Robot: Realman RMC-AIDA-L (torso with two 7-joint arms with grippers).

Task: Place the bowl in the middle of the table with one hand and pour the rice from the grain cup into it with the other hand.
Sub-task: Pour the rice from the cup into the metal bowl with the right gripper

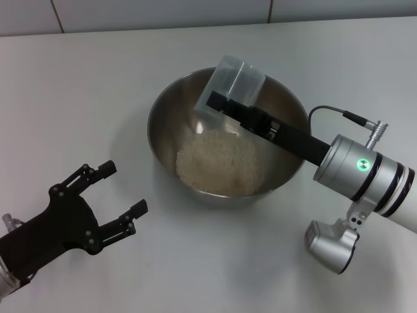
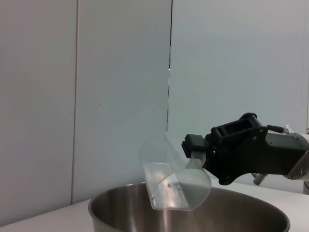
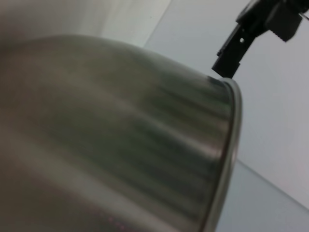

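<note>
The steel bowl (image 1: 163, 111) stands on the white table (image 1: 78, 98) near its middle and holds a mound of rice (image 1: 218, 160). My right gripper (image 1: 225, 104) is shut on the clear grain cup (image 1: 228, 81), which is tipped mouth-down over the bowl's far side. In the left wrist view the cup (image 2: 171, 181) hangs tilted above the bowl's rim (image 2: 120, 200), held by the right gripper (image 2: 198, 150). My left gripper (image 1: 124, 189) is open and empty, on the table's near left, apart from the bowl. The right wrist view shows mostly the bowl's outer wall (image 3: 120, 135).
A tiled wall edge (image 1: 163, 13) runs along the table's far side. The right arm's silver wrist (image 1: 365, 176) reaches over the table at the right of the bowl. The left gripper's fingertip (image 3: 231, 53) shows beyond the bowl in the right wrist view.
</note>
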